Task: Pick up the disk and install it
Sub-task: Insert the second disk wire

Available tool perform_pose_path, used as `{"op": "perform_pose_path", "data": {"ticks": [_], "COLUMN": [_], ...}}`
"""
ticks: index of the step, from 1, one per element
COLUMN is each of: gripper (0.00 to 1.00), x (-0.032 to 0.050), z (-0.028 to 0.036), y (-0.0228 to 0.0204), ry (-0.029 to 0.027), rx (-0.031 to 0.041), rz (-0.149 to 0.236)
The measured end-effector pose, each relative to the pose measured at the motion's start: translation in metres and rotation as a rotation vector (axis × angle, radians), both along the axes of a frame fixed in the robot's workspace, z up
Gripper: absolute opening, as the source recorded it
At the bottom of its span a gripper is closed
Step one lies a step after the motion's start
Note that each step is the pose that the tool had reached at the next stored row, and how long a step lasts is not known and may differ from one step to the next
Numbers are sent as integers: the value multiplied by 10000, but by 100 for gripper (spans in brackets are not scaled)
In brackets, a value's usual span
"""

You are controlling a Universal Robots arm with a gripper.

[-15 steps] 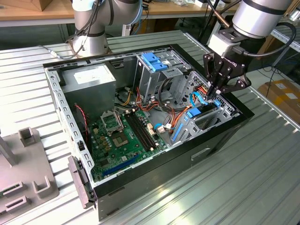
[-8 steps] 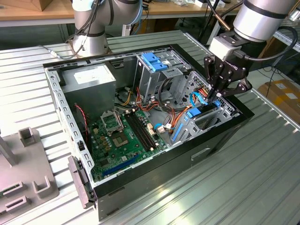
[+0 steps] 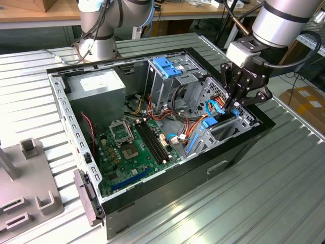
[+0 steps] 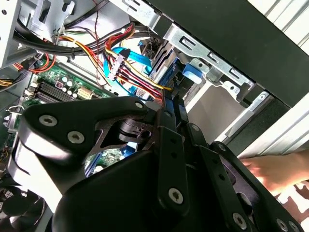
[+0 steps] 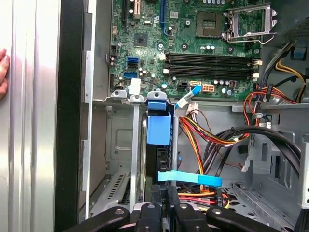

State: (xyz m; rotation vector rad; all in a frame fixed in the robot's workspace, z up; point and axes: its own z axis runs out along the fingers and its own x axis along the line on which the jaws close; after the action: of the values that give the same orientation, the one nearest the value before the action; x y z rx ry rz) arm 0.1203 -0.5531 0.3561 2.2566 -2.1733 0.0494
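The disk (image 5: 158, 129) stands on edge in a narrow bay at the corner of the open computer case (image 3: 167, 188), its bright blue bracket end toward the motherboard. My gripper (image 5: 163, 193) reaches down into that bay from above, and its black fingers (image 5: 155, 199) are closed together on the disk's dark edge. In the exterior view the gripper (image 3: 231, 107) hangs over the case's right end, with the disk's blue tab (image 3: 209, 123) just below it. In the second wrist view the gripper (image 4: 169, 104) points into the same slot beside coloured power wires.
Motherboard (image 3: 134, 147), power supply (image 3: 96, 86) and a blue-topped drive cage (image 3: 165, 66) fill the case. A blue flat cable (image 5: 190, 178) and wire bundles (image 5: 212, 137) crowd the bay. A hand (image 5: 4, 67) rests outside the case wall. Grey fixtures (image 3: 30, 198) stand at the exterior view's left.
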Motion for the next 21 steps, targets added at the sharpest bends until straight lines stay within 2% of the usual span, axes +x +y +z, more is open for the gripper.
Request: {"op": "perform_pose_path", "data": {"ticks": [3, 6, 9, 11, 15, 21], "gripper": [16, 16, 16, 16, 16, 16], "x": [0, 7, 12, 14, 14, 14], "z": [-49, -70, -85, -103, -113, -70], "y": [0, 0, -2, -9, -19, -20], "ry": [0, 0, 0, 0, 0, 0], "rx": [3, 152, 166, 252, 260, 264], "rz": [0, -1, -1, -1, -16, -17]}}
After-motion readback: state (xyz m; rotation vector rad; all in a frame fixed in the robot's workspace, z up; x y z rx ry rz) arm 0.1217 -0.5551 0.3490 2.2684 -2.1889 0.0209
